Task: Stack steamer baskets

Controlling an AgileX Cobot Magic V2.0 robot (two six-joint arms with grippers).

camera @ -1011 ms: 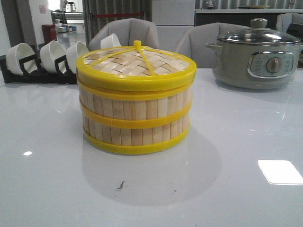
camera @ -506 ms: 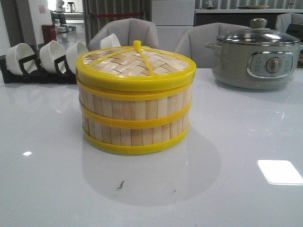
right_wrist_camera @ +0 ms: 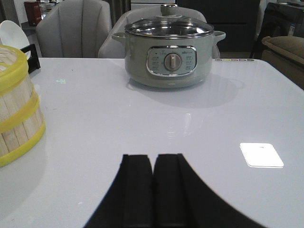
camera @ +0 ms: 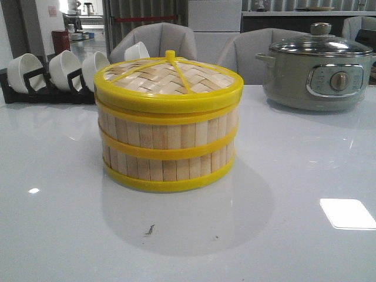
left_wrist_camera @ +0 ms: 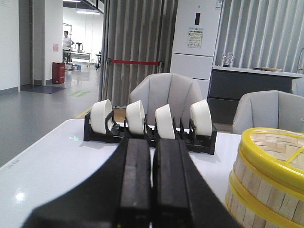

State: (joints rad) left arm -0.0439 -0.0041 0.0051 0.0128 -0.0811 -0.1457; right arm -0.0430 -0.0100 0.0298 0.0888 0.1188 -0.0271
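Two steamer baskets stand stacked in the middle of the white table: the upper basket [camera: 167, 132] on the lower one [camera: 167, 167], with the woven lid [camera: 169, 79] on top. The stack shows in the left wrist view [left_wrist_camera: 268, 175] and the right wrist view [right_wrist_camera: 16, 111]. Neither gripper shows in the front view. My left gripper [left_wrist_camera: 153, 142] is shut and empty, to the left of the stack. My right gripper [right_wrist_camera: 153, 157] is shut and empty, to the right of the stack.
A black rack of white bowls [camera: 56, 73] stands at the back left, also in the left wrist view [left_wrist_camera: 147, 121]. A grey electric pot with a glass lid [camera: 317, 67] stands at the back right, also in the right wrist view [right_wrist_camera: 168, 54]. Grey chairs [camera: 158, 38] stand behind the table.
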